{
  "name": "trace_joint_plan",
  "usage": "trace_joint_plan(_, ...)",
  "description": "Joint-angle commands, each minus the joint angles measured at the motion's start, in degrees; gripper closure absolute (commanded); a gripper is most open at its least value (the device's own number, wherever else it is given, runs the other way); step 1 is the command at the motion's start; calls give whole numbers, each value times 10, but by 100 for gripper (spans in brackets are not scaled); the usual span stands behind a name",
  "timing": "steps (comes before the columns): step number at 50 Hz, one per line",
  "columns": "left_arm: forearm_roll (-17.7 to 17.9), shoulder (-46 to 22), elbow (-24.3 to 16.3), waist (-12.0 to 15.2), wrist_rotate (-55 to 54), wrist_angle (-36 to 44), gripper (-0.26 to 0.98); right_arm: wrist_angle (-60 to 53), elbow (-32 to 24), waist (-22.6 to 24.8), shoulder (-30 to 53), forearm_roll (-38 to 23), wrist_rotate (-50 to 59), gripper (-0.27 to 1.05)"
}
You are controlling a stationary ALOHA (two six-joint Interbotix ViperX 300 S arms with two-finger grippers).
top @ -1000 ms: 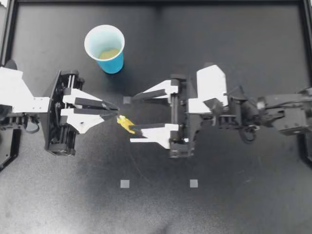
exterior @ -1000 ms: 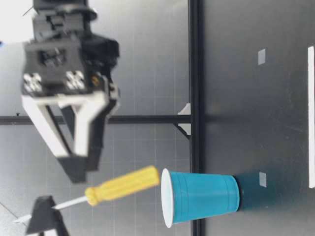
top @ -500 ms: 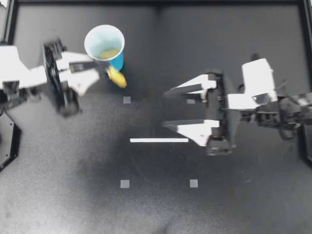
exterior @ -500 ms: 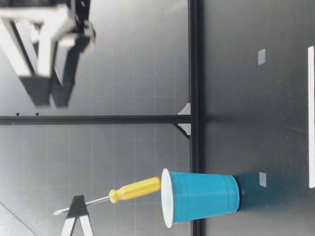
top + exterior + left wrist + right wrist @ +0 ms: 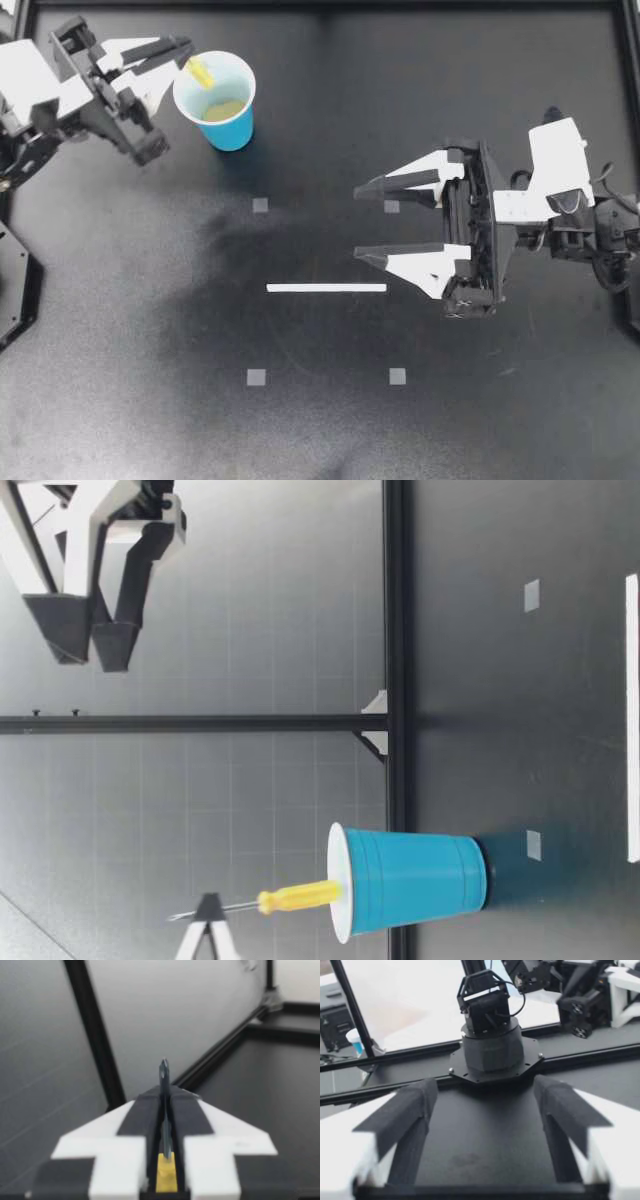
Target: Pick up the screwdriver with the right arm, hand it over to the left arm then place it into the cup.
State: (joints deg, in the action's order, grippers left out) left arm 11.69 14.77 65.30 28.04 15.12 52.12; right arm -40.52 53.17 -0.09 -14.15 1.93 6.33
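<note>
Screwdriver (image 5: 200,72), light and stiff with a thin, likely slippery metal shaft, hangs handle-down, seemingly just entering the far-left cup (image 5: 232,130), pinched by that shaft in my left gripper (image 5: 183,52); my right gripper (image 5: 365,222) is spread wide, empty, at right.

Found no legible writing, number, brand or sign in any view. Checked the blue cup (image 5: 232,130): plain wall, no print to make out. Noted only blank marks on the black table (image 5: 320,430): a white strip (image 5: 326,288) and four small grey squares (image 5: 260,205), none with lettering.
</note>
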Motion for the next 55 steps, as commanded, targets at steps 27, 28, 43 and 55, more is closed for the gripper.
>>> trace_joint_plan(27,-18,15,-23,-4,-47,-27,19,-6,-11,-4,-4,-1,3,4)
trace_joint_plan(28,-24,18,-22,-6,-53,-28,19,-6,-11,-4,-4,-1,3,4)
trace_joint_plan(43,-84,60,-14,-105,-135,-38,19,-6,-11,-3,-4,-1,1,5)
trace_joint_plan(55,-88,66,-22,-207,-142,-39,19,-7,-10,-3,-2,0,-1,5)
